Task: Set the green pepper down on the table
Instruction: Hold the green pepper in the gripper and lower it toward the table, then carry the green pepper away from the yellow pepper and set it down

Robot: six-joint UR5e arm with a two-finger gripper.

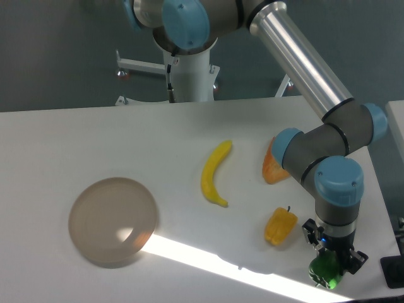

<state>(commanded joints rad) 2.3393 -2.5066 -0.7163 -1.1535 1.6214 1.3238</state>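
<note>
The gripper (pixel 332 264) is pointing straight down and clenching the green pepper (pixel 324 270) between its fingers, over the table (pixel 95 139) near its front right edge (contact unclear). The pepper's long axis cannot be told. A yellow pepper (pixel 279 226) is lying nearby.

A single robot arm (pixel 297 60) reaches in from the far top of the scene, where its white base column stands behind the table edge. A long silver tube runs diagonally down to the right, ending in a grey elbow with light blue caps. From there the grey wrist joints fold back left, then turn straight down at the near right. The black two-finger gripper (pixel 329 264) points downward, its fingers closed around the green pepper (pixel 325 270), which shows just beneath and between them.
</note>
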